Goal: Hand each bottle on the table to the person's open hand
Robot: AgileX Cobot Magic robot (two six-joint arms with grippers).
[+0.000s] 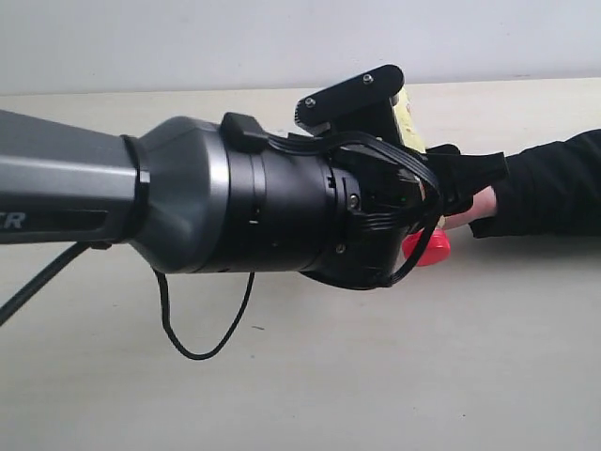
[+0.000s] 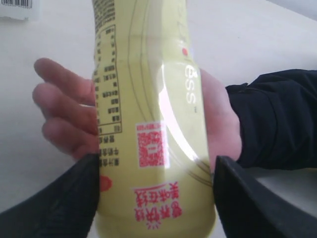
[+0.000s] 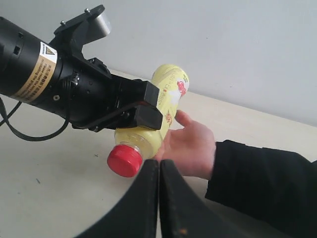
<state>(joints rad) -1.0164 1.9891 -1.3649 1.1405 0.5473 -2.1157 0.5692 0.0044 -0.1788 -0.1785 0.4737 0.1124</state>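
My left gripper is shut on the yellow-labelled bottle, one black finger on each side of its body. The bottle lies tilted across the person's open hand, palm up under it; whether they touch I cannot tell. In the exterior view the left arm hides most of it; the red cap and the hand show. My right gripper is shut and empty, well away from the hand and cap. The other bottles are out of view.
The black sleeve comes in over the table from the right. A white item with a barcode lies at the edge of the left wrist view. A black cable hangs under the left arm. A pale wall stands behind.
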